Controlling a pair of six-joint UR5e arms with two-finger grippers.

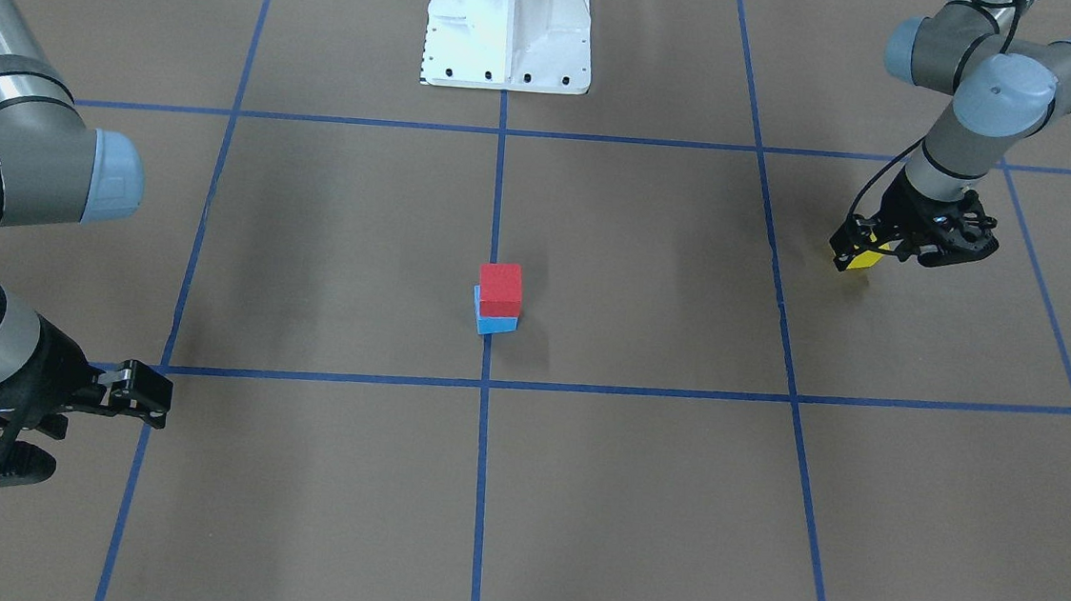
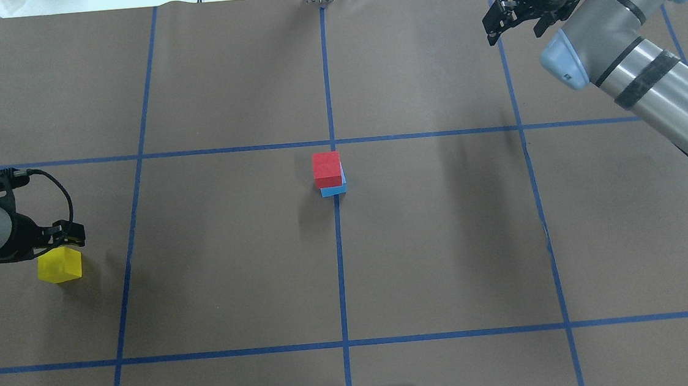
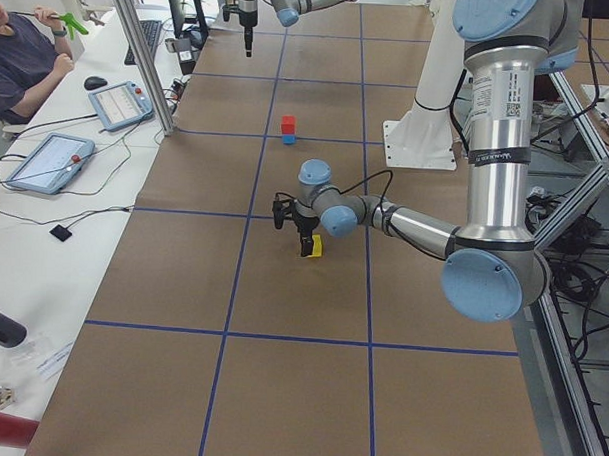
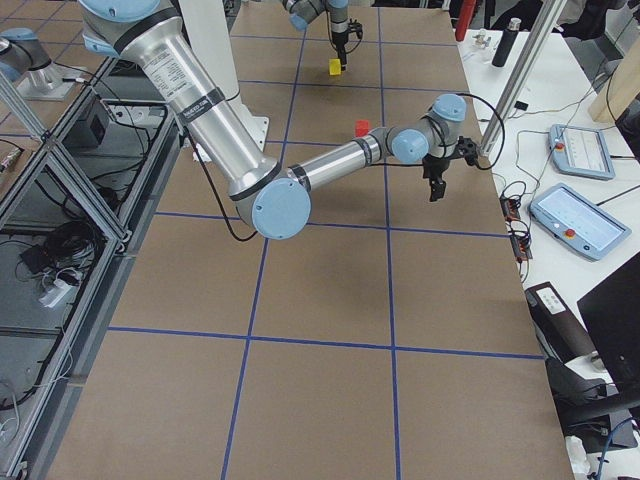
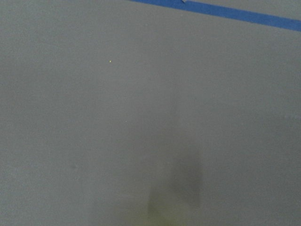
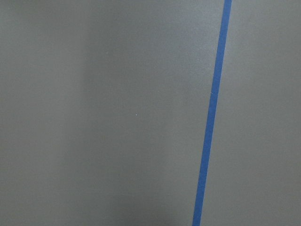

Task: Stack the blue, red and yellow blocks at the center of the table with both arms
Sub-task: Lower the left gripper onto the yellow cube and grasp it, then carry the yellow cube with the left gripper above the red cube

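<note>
Yellow block sits far left on the table, at the fingertips of the left gripper; we cannot tell whether they pinch it. Centre: red block rests on blue block, slightly offset. Far right: right gripper spread, empty, well apart. If the grasp is still to come, take a square, firm hold; then lift high, lower level onto red.

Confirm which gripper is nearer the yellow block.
Left. The left gripper is right at the yellow block; the right gripper is across the table, near its far right corner.
</note>
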